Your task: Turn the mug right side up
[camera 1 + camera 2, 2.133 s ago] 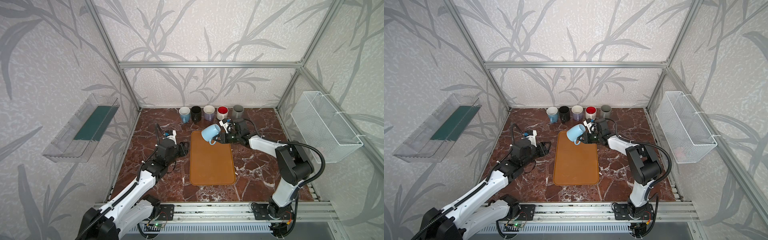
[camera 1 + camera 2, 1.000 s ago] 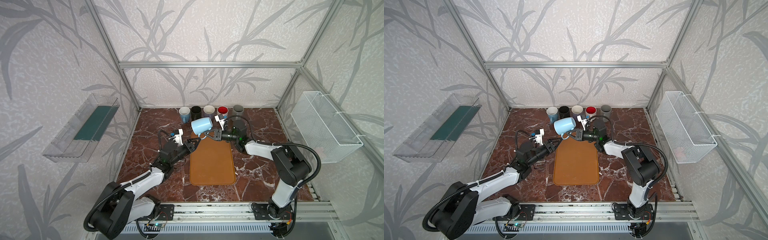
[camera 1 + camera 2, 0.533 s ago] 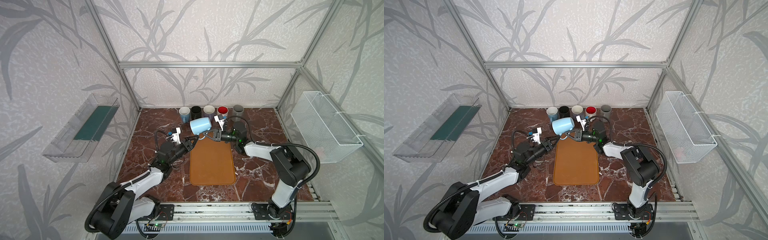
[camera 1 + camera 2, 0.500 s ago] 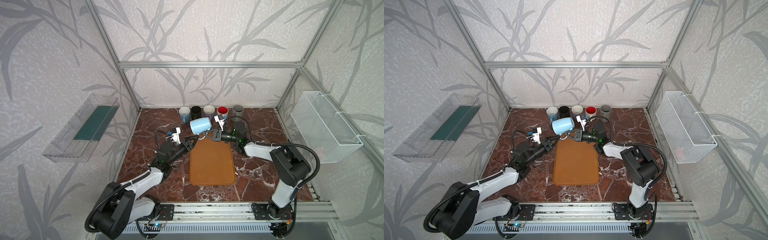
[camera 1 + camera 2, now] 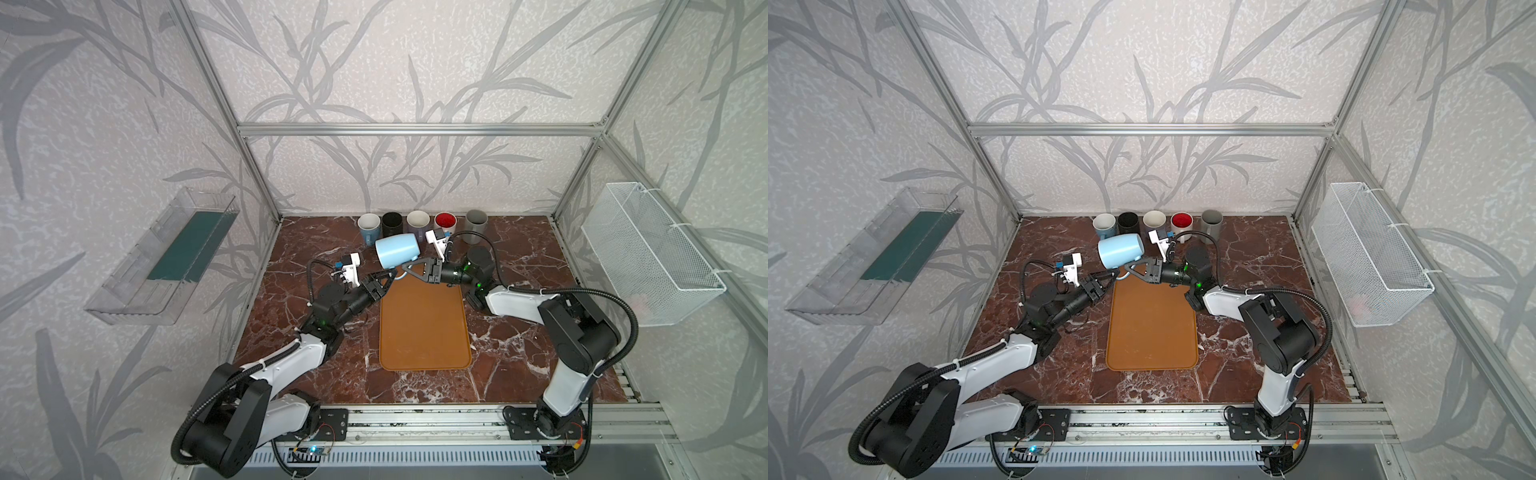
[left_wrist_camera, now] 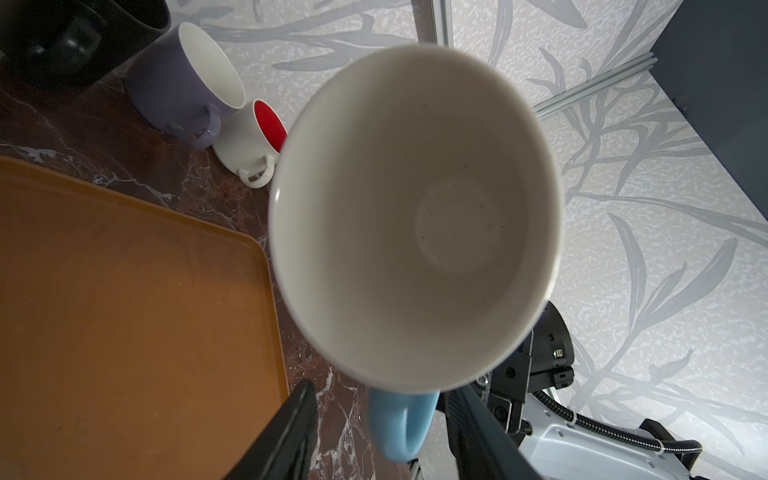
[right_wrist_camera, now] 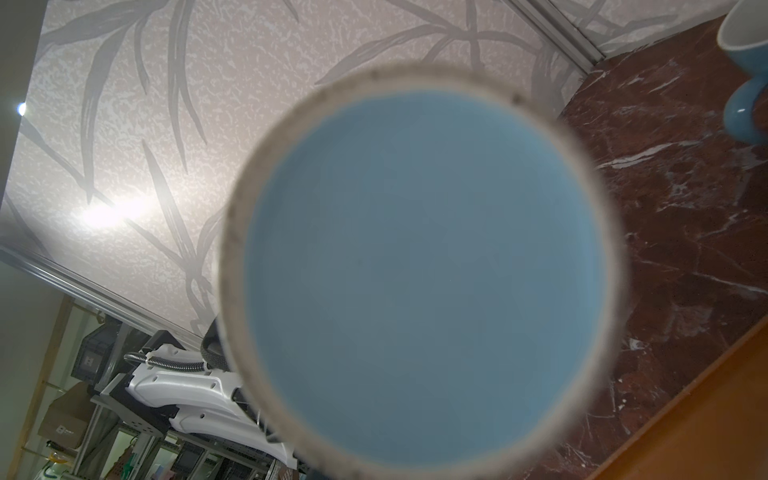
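Right tool [image 5: 409,271] grips pale-blue, white-lined mug [image 5: 397,250] tipped sideways.

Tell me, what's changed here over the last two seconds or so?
The left gripper reached in toward the light blue mug; its jaws now stand open either side of the handle. The right gripper, gripping the mug throughout, carried it leftward and tipped it nearer to lying sideways. The orange mat and the five mugs at the back wall stayed put.
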Available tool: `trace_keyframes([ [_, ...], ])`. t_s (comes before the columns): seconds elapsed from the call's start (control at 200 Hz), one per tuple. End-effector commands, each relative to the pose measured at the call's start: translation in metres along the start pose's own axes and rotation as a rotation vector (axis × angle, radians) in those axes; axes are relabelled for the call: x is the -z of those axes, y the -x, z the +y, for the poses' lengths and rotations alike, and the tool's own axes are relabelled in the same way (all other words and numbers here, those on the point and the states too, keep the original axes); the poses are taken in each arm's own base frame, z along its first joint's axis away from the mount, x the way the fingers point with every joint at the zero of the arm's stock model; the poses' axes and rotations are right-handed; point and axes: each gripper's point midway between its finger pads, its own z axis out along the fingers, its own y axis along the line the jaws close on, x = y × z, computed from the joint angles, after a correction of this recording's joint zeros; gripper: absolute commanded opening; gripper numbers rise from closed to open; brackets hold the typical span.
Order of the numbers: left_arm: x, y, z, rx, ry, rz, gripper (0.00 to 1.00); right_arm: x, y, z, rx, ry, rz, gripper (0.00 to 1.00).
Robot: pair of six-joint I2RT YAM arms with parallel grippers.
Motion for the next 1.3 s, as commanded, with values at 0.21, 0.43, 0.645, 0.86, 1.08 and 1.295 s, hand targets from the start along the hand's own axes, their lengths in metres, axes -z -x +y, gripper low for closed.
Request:
trace_keyframes([
  [0.21,0.003,0.006,-0.039,-0.04,-0.163,0.008,0.45,-0.006,0.011,0.042,0.128,0.12,-0.03,0.0],
  [0.43,0.006,0.007,-0.043,-0.046,-0.19,0.001,0.31,-0.008,0.012,0.043,0.105,0.149,-0.038,0.0],
  [0.645,0.006,0.007,-0.046,-0.052,-0.201,0.003,0.28,-0.01,0.011,0.045,0.088,0.176,-0.029,0.0],
  [0.86,0.004,0.006,-0.046,-0.053,-0.205,0.016,0.21,-0.013,0.009,0.045,0.082,0.182,-0.02,0.0],
  [1.08,0.004,0.005,-0.044,-0.052,-0.197,0.022,0.07,-0.015,0.006,0.046,0.076,0.184,-0.006,0.0],
  [1.295,0.003,0.006,-0.038,-0.048,-0.158,0.024,0.0,-0.014,0.005,0.042,0.075,0.152,0.003,0.15],
])
